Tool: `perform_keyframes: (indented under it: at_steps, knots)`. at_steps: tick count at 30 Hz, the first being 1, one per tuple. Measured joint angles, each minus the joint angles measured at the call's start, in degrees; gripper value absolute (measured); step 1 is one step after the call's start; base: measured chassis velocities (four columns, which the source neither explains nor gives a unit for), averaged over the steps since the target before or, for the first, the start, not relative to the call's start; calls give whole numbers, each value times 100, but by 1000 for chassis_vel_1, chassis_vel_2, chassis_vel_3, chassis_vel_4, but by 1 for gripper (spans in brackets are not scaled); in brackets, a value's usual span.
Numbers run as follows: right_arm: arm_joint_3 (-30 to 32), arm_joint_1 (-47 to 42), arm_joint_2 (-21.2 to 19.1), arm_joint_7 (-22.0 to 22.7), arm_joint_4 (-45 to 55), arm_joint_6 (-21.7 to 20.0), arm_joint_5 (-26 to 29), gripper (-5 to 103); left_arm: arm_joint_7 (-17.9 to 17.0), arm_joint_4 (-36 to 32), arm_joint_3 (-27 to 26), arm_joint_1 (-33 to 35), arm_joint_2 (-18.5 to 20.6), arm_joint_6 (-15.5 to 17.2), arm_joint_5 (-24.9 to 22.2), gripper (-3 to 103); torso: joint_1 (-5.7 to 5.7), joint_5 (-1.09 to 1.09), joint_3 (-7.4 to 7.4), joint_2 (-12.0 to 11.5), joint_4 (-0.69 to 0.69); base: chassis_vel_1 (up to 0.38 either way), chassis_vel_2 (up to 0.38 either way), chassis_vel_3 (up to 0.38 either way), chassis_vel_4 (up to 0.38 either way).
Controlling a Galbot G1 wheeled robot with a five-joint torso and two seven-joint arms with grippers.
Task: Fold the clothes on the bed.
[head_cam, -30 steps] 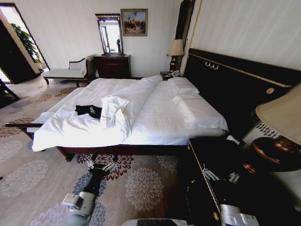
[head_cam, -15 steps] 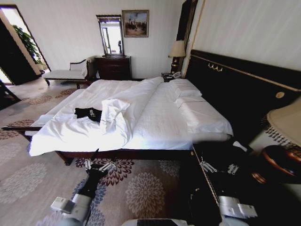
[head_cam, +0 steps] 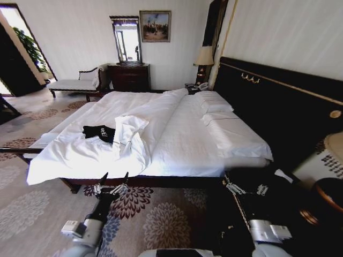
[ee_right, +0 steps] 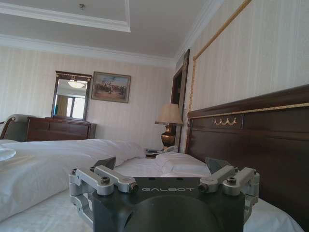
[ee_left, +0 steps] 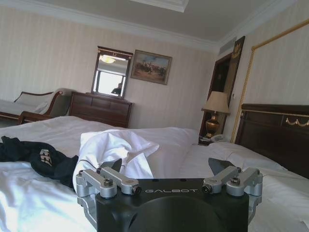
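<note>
I'm parked at the long side of the large double bed (head_cam: 177, 134) with its white sheets and dark wooden frame, and neither arm is over the mattress yet. My left gripper (head_cam: 111, 182) hangs low in front of the bed rail above the floral carpet (head_cam: 161, 219), fingers spread wide with nothing between them; my right gripper (head_cam: 246, 188) sits off by the dark bedside cabinet (head_cam: 278, 209), likewise released and empty. The crumpled black cotton T-shirt (head_cam: 99, 131) lies on the near half of the mattress toward the foot end, touching the turned-back fold of the white duvet (head_cam: 128, 134). From the left wrist I see that T-shirt (ee_left: 38, 157) bunched in a heap just beside the duvet fold (ee_left: 116, 150). That's my worry: reaching in from here, a finger could catch duvet along with the shirt, because the two fabrics overlap, and I'd drag bedding instead of spreading the garment. The shirt is also balled up, so I can't pick out a sleeve or hem to pinch. The right arm has the cabinet close by; swinging it wide might clip it. Writing: "GALBOT" is embossed on both gripper bodies, and the shirt's white lettering is too creased to read.
</note>
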Motion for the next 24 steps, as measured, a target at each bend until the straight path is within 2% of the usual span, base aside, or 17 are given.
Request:
perform_keyframes:
  at_steps: [10, 15, 24]
  knots:
    - [-88, 306, -159, 5, -255, -20, 137, 100, 111, -86, 41, 19, -226, -40, 18, 100, 0, 0, 0, 0, 0, -111, 99, 103, -105]
    - [-106, 502, -254, 5, -419, -54, 230, 100, 133, 83, 100, 14, -313, -53, 266, 100, 2, -1, 1, 0, 1, -140, 147, 132, -150]
    - [-137, 646, -234, -12, -612, -21, 150, 100, 127, 196, 90, -65, -318, -14, 240, 100, 1, -1, 0, 0, 0, -130, 121, 130, -129]
